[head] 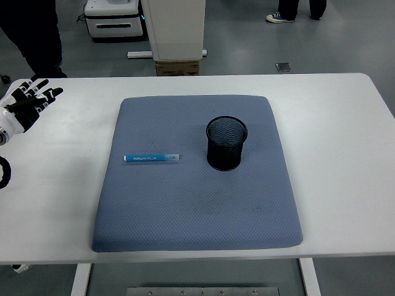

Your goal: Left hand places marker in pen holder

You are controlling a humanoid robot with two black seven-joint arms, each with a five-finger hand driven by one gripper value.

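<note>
marker [152, 158] lies flat on the mat [197, 209], lengthwise left to right, left of the holder [226, 143] and apart from it. holder stands upright on the mat, its mouth open and nothing visible inside. left hand [28, 102] sits at the far left edge over the bare tabletop [345, 154], fingers spread and holding nothing, well apart from the marker. right hand is out of view. the task looks not yet begun: the reach and grasp are still ahead.

risks, as i judge them: the marker is thin and lies low on a soft mat, so fingers may press into the padding and roll or push it instead of closing round it. it may also tilt in the grasp, and a tilted tip could catch the holder's rim and tip the light mesh cup over. a sweep in from the left could nudge the marker toward the holder.

the mat is blue-grey, padded and dimpled, on a white tabletop. behind it is a grey floor with a white unit, a cardboard box, and people's legs and shoes at the top.
</note>
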